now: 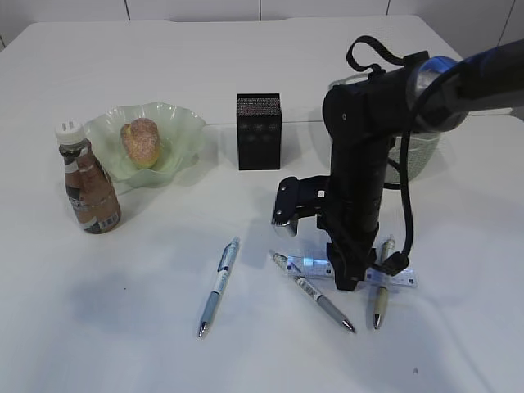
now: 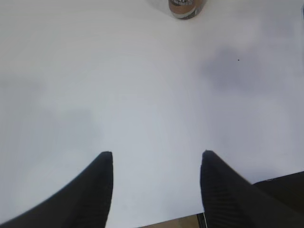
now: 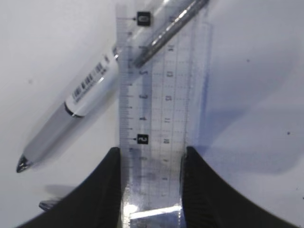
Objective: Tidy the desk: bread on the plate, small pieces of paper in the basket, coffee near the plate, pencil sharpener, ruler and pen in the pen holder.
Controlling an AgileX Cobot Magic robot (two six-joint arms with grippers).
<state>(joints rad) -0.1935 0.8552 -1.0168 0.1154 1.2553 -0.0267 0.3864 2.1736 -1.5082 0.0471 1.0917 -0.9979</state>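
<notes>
Exterior view: white desk (image 1: pixel 164 74); right end effector (image 3: pixel 151 156) clenched on ruler (image 3: pixel 156 118), left end effector (image 2: pixel 156 159) released.

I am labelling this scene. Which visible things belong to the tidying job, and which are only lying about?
Job: bread, plate, coffee, ruler, three pens, pen holder, basket, desk.
Lying about: nothing I can see.

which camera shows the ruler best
The right wrist view: the clear ruler fills the frame, markings readable, clamped between the jaws, over a pen. The exterior view shows only its ends behind the arm. The left wrist view shows none of it.
</notes>
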